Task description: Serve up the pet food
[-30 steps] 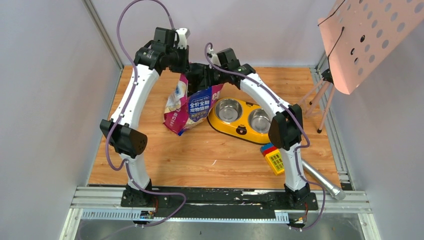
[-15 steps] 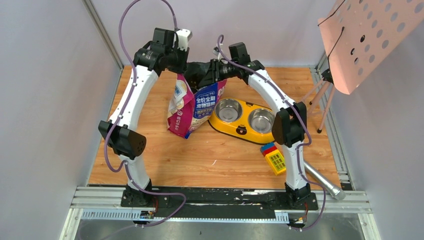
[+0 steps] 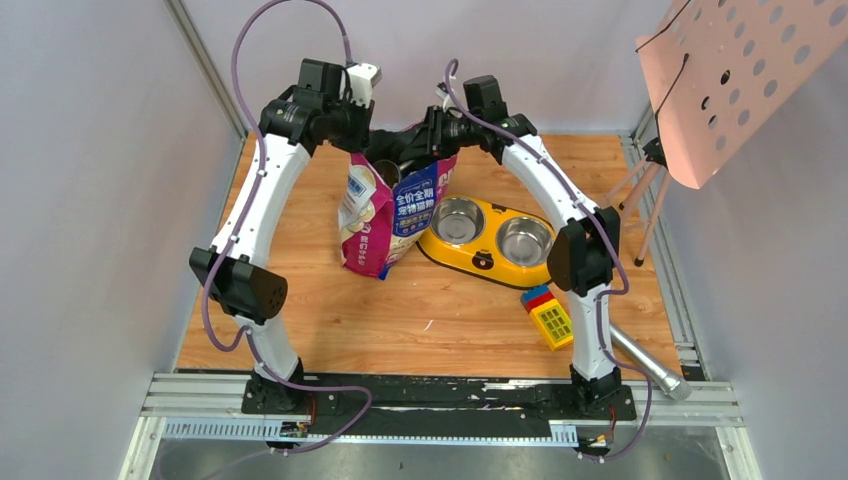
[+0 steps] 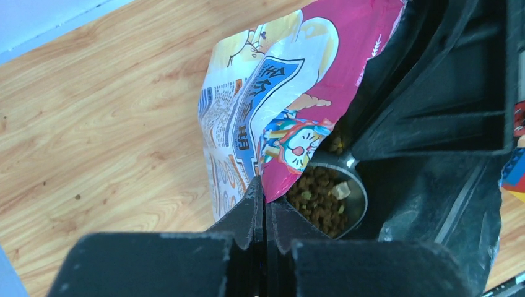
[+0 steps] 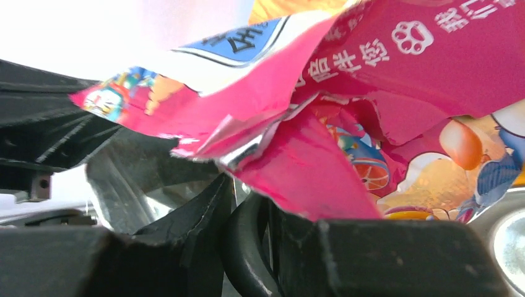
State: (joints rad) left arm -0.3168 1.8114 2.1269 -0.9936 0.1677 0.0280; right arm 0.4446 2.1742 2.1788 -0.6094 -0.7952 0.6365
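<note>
The blue-and-magenta cat food bag (image 3: 390,215) stands on the wooden floor, left of the yellow double-bowl feeder (image 3: 485,262). My left gripper (image 3: 383,148) is shut on the bag's torn top edge (image 4: 291,167), holding the mouth open; its jaws (image 4: 264,193) are pressed together on the foil. My right gripper (image 3: 418,148) is at the bag's mouth, shut on the dark handle (image 5: 247,247) of the grey metal scoop (image 4: 356,192). The scoop is full of brown kibble (image 4: 319,201), just inside the opening. Both feeder bowls (image 3: 457,218) look empty.
A yellow, red and blue toy block (image 3: 546,315) and a metal cylinder (image 3: 645,365) lie by the right arm's base. A pink perforated board on a stand (image 3: 730,70) hangs over the back right corner. Grey walls close in left and behind.
The right gripper has risen. The bag has been pulled from leaning to nearly upright, and its mouth has opened wider.
</note>
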